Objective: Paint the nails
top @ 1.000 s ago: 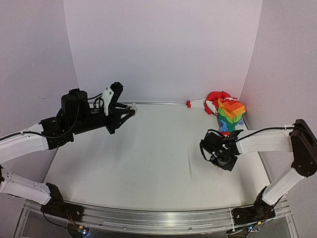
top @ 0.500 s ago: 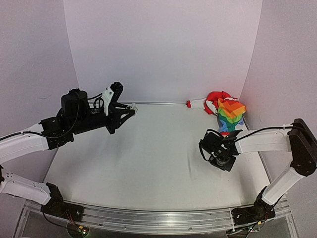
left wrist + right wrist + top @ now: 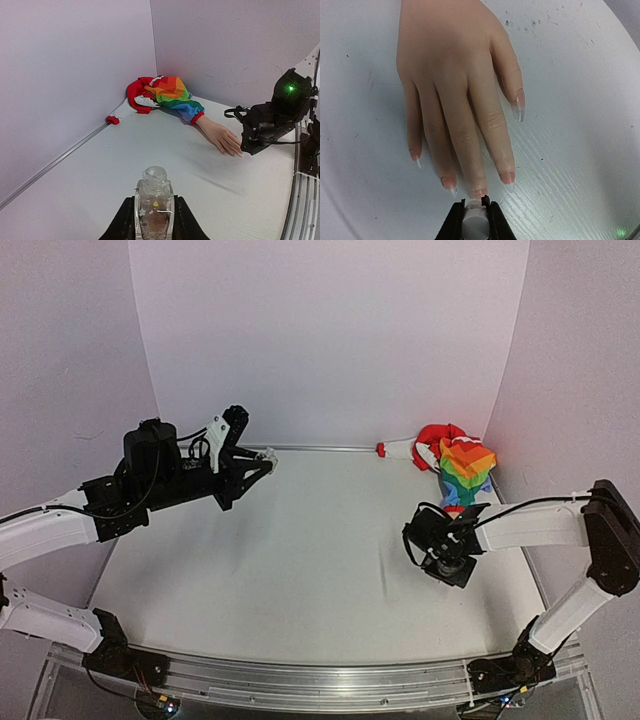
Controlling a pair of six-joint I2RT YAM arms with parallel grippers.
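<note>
- This is a robot lab, set up as a small test booth.
- Plain pale walls stand on three sides of a white worktop.
- A left arm and a right arm, both robot arms, are bolted to a metal rail at the near edge.
- Thin black cables run along the arms.
- A fake hand with nails lies on the worktop.

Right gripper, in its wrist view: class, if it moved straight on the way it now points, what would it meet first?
Most likely the middle finger's nail of the fake hand, lying just ahead of the right gripper; its height above it is unclear.
</note>
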